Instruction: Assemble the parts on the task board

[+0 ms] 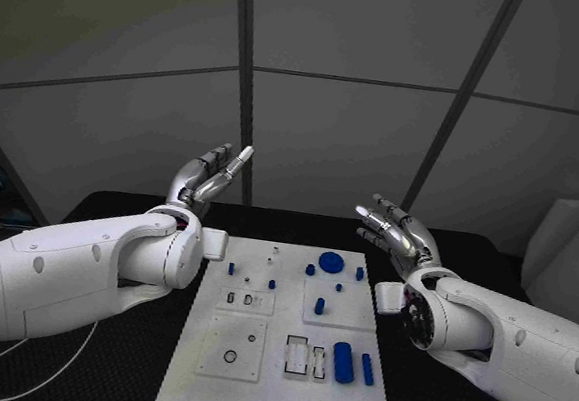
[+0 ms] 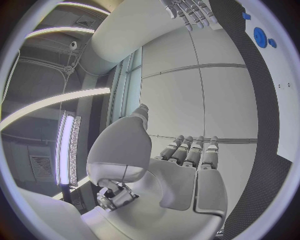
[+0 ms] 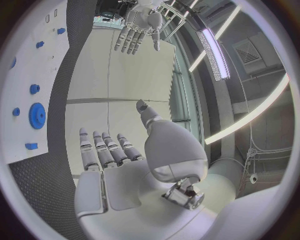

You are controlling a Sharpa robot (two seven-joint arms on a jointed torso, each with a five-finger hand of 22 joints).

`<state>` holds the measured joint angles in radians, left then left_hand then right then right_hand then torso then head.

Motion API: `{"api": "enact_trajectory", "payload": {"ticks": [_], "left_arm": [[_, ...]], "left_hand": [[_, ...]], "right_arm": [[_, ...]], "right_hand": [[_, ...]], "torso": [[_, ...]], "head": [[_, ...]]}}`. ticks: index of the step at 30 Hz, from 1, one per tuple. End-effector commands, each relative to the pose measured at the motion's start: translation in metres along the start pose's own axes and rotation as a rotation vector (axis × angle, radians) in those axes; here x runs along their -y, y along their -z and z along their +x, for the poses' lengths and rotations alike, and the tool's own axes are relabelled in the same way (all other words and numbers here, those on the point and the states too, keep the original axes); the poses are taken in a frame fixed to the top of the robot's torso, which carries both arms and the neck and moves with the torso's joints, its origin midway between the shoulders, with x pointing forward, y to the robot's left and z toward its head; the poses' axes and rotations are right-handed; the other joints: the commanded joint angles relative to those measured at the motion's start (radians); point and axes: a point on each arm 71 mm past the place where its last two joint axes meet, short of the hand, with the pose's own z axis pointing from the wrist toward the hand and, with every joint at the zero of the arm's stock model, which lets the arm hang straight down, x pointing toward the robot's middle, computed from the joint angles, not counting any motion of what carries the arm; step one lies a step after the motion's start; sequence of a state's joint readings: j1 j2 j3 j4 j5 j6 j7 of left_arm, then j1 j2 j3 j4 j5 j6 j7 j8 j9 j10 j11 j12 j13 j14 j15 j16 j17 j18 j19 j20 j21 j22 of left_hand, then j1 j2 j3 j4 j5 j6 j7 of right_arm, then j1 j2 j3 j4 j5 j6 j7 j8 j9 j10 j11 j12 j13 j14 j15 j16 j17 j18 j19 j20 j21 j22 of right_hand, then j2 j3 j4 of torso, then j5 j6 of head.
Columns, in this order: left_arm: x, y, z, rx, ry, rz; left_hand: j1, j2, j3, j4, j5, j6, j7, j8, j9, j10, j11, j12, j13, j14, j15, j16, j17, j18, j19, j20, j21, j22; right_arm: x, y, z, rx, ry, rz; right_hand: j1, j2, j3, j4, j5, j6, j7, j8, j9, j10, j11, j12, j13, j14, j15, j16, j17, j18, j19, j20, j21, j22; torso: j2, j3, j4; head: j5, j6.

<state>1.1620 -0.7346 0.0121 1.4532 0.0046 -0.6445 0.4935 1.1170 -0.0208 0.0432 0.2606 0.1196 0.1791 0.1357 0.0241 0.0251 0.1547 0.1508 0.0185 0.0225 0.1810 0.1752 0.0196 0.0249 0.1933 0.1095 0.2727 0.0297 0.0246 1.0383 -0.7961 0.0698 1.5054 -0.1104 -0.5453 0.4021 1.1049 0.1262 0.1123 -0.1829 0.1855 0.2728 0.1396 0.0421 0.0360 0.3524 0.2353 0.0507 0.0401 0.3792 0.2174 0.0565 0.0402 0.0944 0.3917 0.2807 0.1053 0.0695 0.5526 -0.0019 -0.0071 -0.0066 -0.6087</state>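
Task board (image 1: 199, 375), two raised robot hands (image 1: 206, 181)

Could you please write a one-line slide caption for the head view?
Both open hands, left hand and right hand, raised above the task board, blue parts untouched.

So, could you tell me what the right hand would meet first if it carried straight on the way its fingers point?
Probably the table itself: the right hand is open, raised beside the task board, fingers aimed forward and down toward the far part of the table. The way looks free until there, though depth is unclear.
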Motion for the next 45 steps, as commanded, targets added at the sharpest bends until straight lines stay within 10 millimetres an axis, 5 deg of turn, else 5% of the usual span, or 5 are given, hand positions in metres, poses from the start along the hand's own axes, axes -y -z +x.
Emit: {"api": "enact_trajectory", "payload": {"ticks": [1, 10, 17, 29, 45], "left_arm": [[0.002, 0.000, 0.004, -0.054, 0.012, 0.020], [0.002, 0.000, -0.013, -0.036, -0.005, 0.019], [0.006, 0.006, -0.018, -0.072, -0.022, 0.033], [0.019, 0.028, -0.016, -0.187, -0.025, 0.049], [0.033, 0.048, -0.014, -0.224, -0.007, 0.058]], "left_hand": [[0.049, 0.002, 0.000, 0.013, 0.007, 0.026, 0.060, 0.005, 0.003, 0.024, 0.010, 0.007, 0.003, 0.024, 0.018, 0.010, 0.004, -0.022, 0.019, 0.018, 0.014, 0.006], [0.148, -0.002, -0.004, -0.057, 0.005, 0.400, 0.111, 0.092, 0.048, 0.528, 0.084, 0.115, 0.052, 0.583, 0.029, 0.148, 0.064, -0.033, 0.496, 0.019, 0.239, 0.107], [0.219, 0.005, -0.013, -0.118, 0.003, 0.689, 0.083, 0.148, 0.065, 0.795, 0.026, 0.162, 0.054, 0.820, -0.038, 0.207, 0.105, -0.010, 0.714, -0.024, 0.354, 0.147], [0.290, 0.018, -0.010, -0.167, 0.004, 0.787, 0.052, 0.119, 0.042, 0.946, -0.021, 0.121, 0.044, 1.037, -0.106, 0.248, 0.203, -0.010, 0.896, -0.097, 0.463, 0.189], [0.289, 0.003, -0.021, -0.174, 0.003, 0.787, 0.060, 0.097, 0.040, 0.948, -0.014, 0.091, 0.043, 1.031, -0.101, 0.231, 0.226, -0.013, 0.894, -0.097, 0.474, 0.194]], "right_arm": [[0.000, -0.001, 0.009, -0.169, 0.023, 0.022], [-0.025, -0.015, -0.011, -0.183, 0.598, -0.227], [-0.034, -0.022, -0.003, -0.283, 0.864, -0.241], [-0.058, -0.039, 0.012, -0.314, 1.227, -0.233], [-0.064, -0.051, 0.037, -0.354, 1.457, -0.248]], "right_hand": [[0.139, 0.007, 0.044, -0.082, 0.028, 0.350, 0.129, 0.071, 0.037, 0.457, -0.007, 0.087, 0.032, 0.440, -0.015, 0.085, 0.029, 0.061, 0.274, 0.009, 0.120, 0.051], [0.172, -0.056, 0.147, -0.103, 0.025, 0.666, 0.070, 0.094, 0.034, 0.704, -0.077, 0.072, 0.021, 0.701, -0.099, 0.111, 0.033, 0.088, 0.453, -0.048, 0.255, 0.103], [0.182, -0.090, 0.181, -0.102, 0.029, 0.744, 0.044, 0.090, 0.035, 0.808, -0.112, 0.051, 0.024, 0.843, -0.146, 0.132, 0.055, 0.088, 0.533, -0.102, 0.395, 0.180], [0.170, -0.129, 0.190, -0.083, 0.022, 0.821, 0.004, 0.064, 0.035, 0.940, -0.167, 0.025, 0.033, 1.129, -0.232, 0.318, 0.203, 0.088, 0.625, -0.187, 0.720, 0.380], [0.122, -0.188, 0.270, -0.040, 0.017, 0.789, 0.005, 0.022, 0.034, 0.800, -0.147, 0.012, 0.029, 1.113, -0.221, 0.731, 0.523, 0.041, 0.764, -0.176, 1.053, 0.766]], "torso": [[0.000, 0.0000, -0.0003], [0.012, -0.0003, -0.0088], [0.030, 0.0037, -0.0074], [0.076, 0.0060, -0.0047], [0.150, 0.0001, 0.0148]], "head": [[0.000, 0.000], [0.003, -0.009], [0.007, -0.008], [0.004, -0.001], [-0.009, 0.015]]}}
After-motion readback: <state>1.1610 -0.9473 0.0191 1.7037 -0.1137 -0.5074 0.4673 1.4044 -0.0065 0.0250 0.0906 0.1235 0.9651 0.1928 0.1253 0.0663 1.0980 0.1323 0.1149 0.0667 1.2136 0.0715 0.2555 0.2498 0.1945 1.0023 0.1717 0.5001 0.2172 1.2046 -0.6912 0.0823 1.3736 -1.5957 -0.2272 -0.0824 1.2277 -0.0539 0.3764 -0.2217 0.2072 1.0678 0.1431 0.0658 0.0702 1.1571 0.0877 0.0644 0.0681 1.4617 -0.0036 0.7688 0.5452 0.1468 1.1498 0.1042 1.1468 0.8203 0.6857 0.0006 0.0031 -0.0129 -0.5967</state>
